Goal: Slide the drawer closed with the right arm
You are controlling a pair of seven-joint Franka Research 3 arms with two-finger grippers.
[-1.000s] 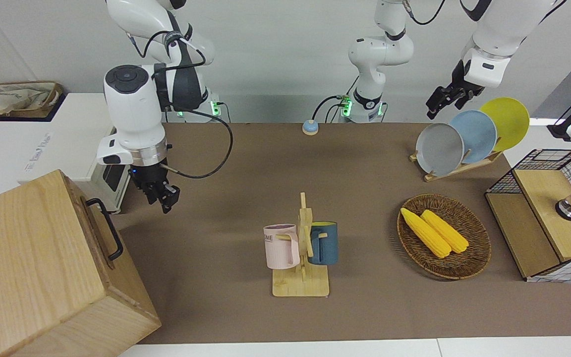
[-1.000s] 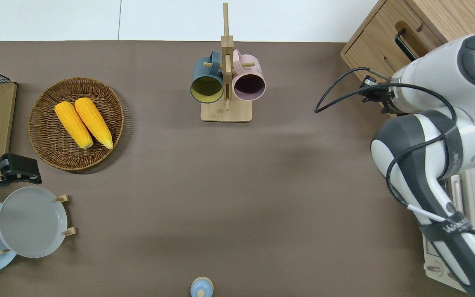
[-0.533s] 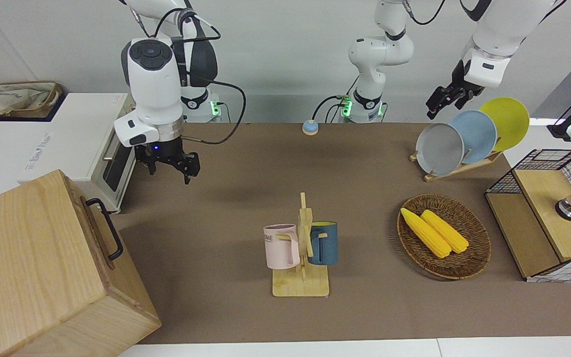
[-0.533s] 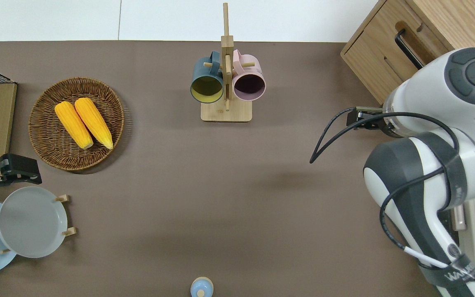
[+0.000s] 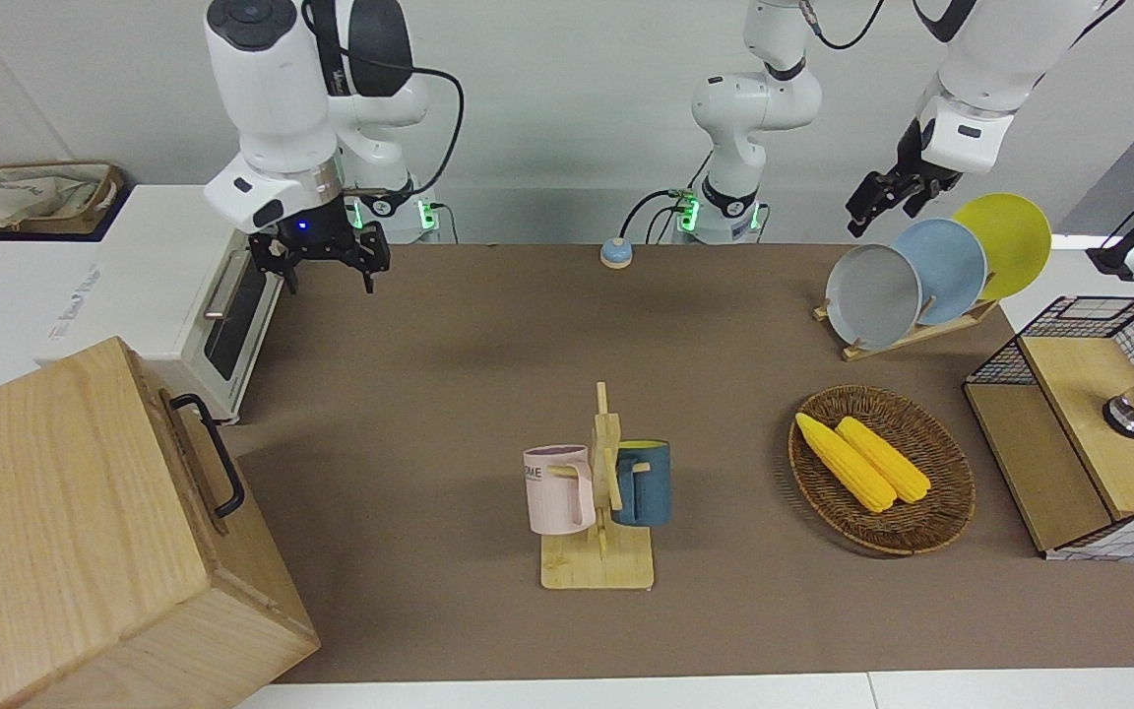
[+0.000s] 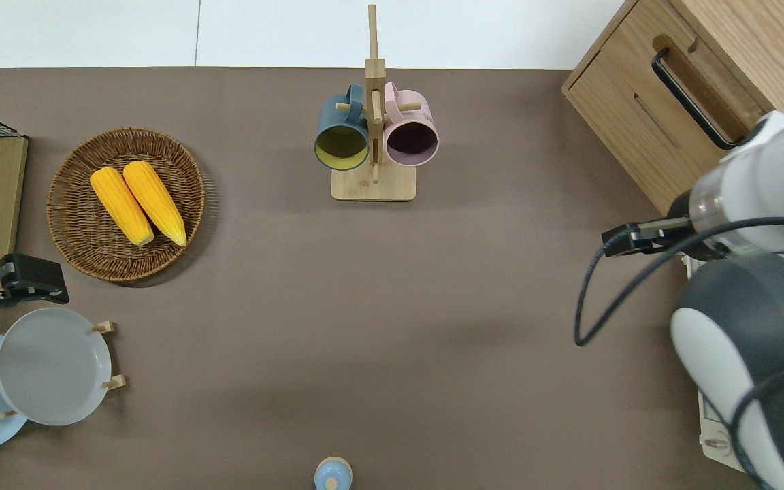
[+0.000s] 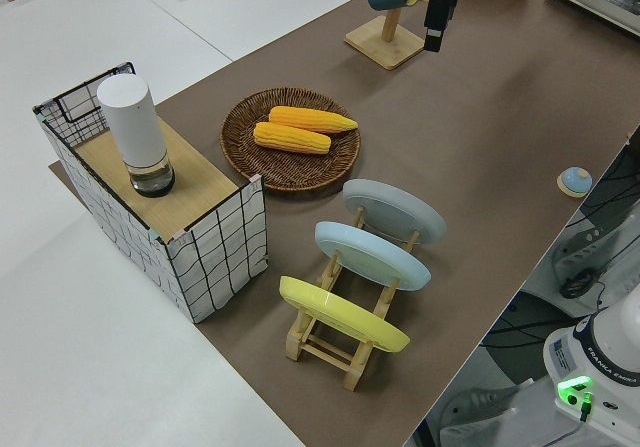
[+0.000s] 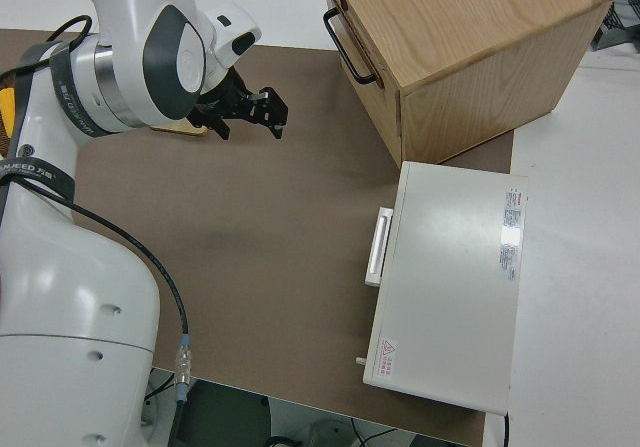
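Observation:
The light-wood cabinet [image 5: 65, 512] stands at the right arm's end of the table. Its drawer [image 6: 695, 71] carries a black loop handle [image 5: 211, 455], also visible from overhead as the handle [image 6: 690, 101]. The drawer front sits level with the cabinet face. My right gripper [image 5: 328, 276] hangs open and holds nothing, up in the air, well apart from the handle. In the right side view the right gripper [image 8: 252, 117] is over the brown mat; in the overhead view it shows at the arm's end. The left gripper [image 5: 870, 209] is parked.
A white oven [image 5: 227, 330] stands beside the cabinet, nearer to the robots. A mug rack [image 5: 598, 512] with two mugs is mid-table. A basket of corn [image 5: 880, 468], a plate rack [image 5: 921, 276], a wire crate [image 5: 1089, 433] and a small blue bell [image 5: 615, 253] fill the rest.
My right gripper has risen and drawn back toward the robots, away from the cabinet face, and has turned at the wrist. The drawer and the left arm have not moved.

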